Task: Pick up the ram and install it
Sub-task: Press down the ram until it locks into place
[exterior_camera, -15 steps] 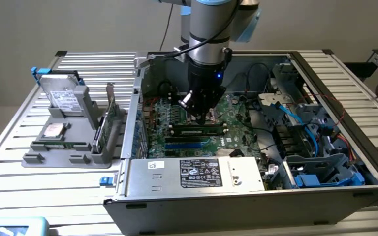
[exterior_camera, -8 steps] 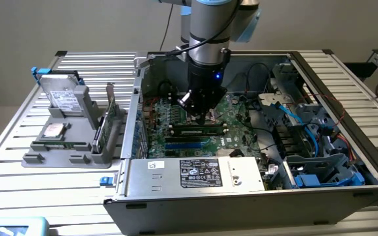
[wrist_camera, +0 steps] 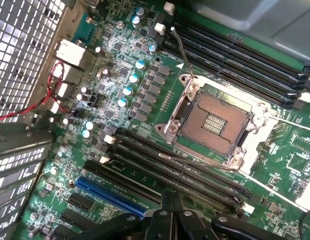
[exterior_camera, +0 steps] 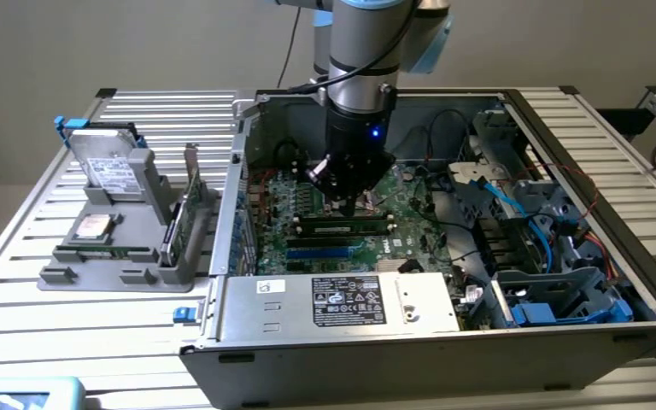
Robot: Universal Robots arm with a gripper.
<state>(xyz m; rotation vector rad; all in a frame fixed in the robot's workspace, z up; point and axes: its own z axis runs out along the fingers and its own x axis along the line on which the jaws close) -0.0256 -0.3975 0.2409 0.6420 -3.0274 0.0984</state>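
The gripper (exterior_camera: 351, 190) hung low inside the open computer case (exterior_camera: 556, 256), jaws closed and empty — apparently to press. Just beneath them the ram (exterior_camera: 345, 228) lay flat along a black memory slot (wrist_camera: 185, 172) on the motherboard (wrist_camera: 144, 100), seemingly seated.

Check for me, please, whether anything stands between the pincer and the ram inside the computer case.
Nothing visible does: the shut pincer hangs just above the ram lying along a memory slot, with no cable crossing the gap.
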